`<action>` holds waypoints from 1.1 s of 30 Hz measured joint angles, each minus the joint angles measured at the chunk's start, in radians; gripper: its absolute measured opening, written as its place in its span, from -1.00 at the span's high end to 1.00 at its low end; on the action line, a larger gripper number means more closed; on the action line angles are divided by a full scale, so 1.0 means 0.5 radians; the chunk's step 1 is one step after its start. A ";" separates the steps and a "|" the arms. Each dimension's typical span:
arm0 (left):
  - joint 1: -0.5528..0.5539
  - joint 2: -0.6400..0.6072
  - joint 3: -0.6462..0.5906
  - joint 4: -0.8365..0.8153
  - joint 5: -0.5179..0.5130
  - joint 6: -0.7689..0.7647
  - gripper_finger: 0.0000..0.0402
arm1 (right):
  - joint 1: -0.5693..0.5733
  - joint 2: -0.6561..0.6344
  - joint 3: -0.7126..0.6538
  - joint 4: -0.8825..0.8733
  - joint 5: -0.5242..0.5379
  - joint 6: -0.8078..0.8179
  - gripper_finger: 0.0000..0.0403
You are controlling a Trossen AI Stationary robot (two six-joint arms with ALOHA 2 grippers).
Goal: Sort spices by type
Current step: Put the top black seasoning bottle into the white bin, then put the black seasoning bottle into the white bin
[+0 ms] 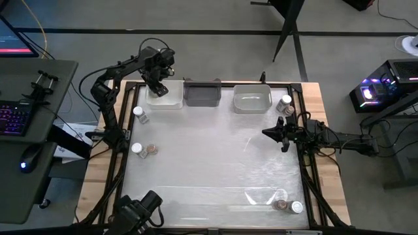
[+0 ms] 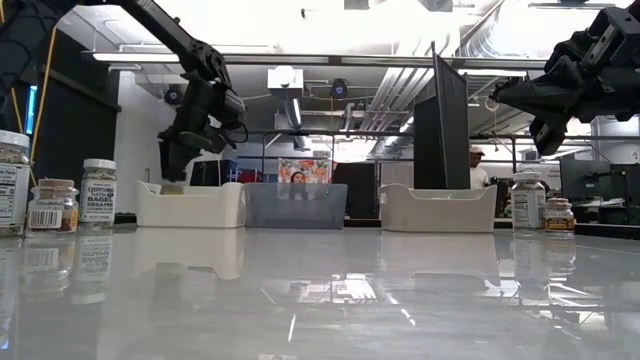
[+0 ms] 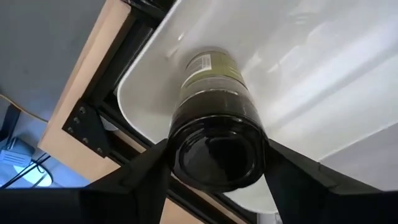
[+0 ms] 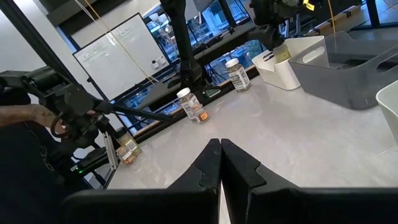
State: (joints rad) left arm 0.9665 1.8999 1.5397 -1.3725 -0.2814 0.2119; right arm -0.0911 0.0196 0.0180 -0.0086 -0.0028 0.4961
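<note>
The left gripper (image 1: 159,89) is held over the white bin (image 1: 174,99) at the far left of the row of three bins. Between its fingers (image 3: 146,171) a dark-capped jar (image 3: 214,134) is seen, cap toward the wrist camera and the labelled body pointing down into the bin. The fingers stand on either side of the cap; whether they are pressing it or have let go cannot be told.

The grey bin (image 1: 202,93) is set in the middle of the row and a second white bin (image 1: 252,99) to its right, all three along the far edge of the table (image 1: 215,163).

The right gripper (image 1: 269,132) is held above the right side of the table, its fingers clenched together on nothing, as shown in the right wrist view.

The other jars are spread in small groups. A single jar is found near the left edge, just in front of the white bin. A pair (image 1: 144,149) is placed further toward the near side on the left. Two jars (image 1: 285,104) are stood just right of the second white bin, and two more (image 1: 289,205) lie at the near right corner.
</note>
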 joint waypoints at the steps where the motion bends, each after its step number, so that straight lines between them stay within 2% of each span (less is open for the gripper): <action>1: 0.000 0.000 0.013 -0.017 0.000 0.000 -0.14 | 0.000 0.000 0.000 0.000 0.000 0.000 1.00; 15: 0.005 -0.005 0.421 -0.115 0.012 0.016 -0.15 | 0.000 0.000 0.000 0.000 0.000 0.000 1.00; 18: 0.003 -0.006 0.532 -0.149 0.067 -0.053 -0.15 | 0.000 0.000 0.000 0.000 0.000 0.000 1.00; 19: -0.001 -0.009 0.563 -0.162 0.150 -0.095 -0.15 | 0.000 -0.001 0.000 0.000 0.000 0.000 1.00; 21: -0.021 -0.034 0.586 -0.130 0.456 -0.168 -0.15 | 0.000 0.000 0.000 0.000 0.000 0.000 1.00; 23: -0.076 -0.087 0.581 -0.004 0.809 -0.233 -0.15 | 0.000 0.000 0.000 0.000 0.000 0.000 1.00; 25: -0.177 -0.148 0.566 0.159 1.043 -0.298 -0.14 | 0.000 0.000 0.000 0.000 0.000 0.000 1.00; 28: -0.395 -0.231 0.547 0.349 1.162 -0.323 -0.12 | 0.000 0.000 0.000 0.000 0.000 0.000 1.00; 33: -0.867 -0.343 0.547 0.472 1.254 -0.186 -0.11 | 0.000 0.000 0.000 0.000 0.000 0.000 1.00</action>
State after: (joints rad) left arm 0.5330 1.7284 1.8130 -1.1365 0.3457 0.1189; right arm -0.0914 0.0196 0.0180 -0.0086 -0.0029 0.4963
